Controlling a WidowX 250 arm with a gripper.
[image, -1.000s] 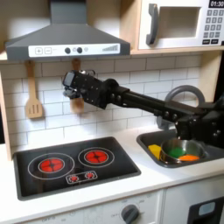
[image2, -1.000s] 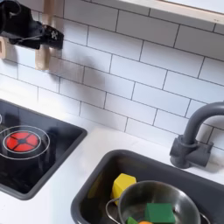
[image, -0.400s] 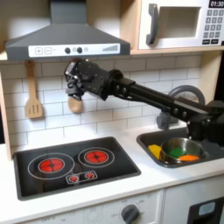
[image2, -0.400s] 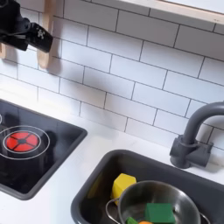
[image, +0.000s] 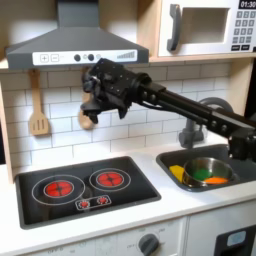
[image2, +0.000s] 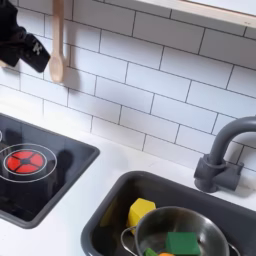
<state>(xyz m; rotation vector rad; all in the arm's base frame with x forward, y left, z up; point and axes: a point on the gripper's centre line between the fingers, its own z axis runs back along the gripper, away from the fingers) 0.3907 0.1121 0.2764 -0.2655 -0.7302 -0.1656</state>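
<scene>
My black gripper (image: 90, 102) is raised in front of the tiled back wall, above the toy stove (image: 85, 188), with the arm reaching in from the first exterior view's right. It is close in front of a wooden spoon (image: 86, 120) that hangs on the wall. In the second exterior view the gripper (image2: 18, 48) sits at the left edge, just left of the spoon's handle (image2: 57, 40). Its fingers are dark and partly cut off, but the jaws stand open and do not grip the spoon.
A wooden spatula (image: 38, 106) hangs further left. The range hood (image: 75, 45) is just above the gripper, and a microwave (image: 205, 28) is at upper right. The sink (image2: 115, 215) holds a metal pot (image2: 180, 232) with toy food, a yellow piece (image2: 141, 211) and a faucet (image2: 221, 158).
The gripper has slid left in the second exterior view, uncovering the spoon's handle. In the first exterior view the wrist has risen slightly toward the hood.
</scene>
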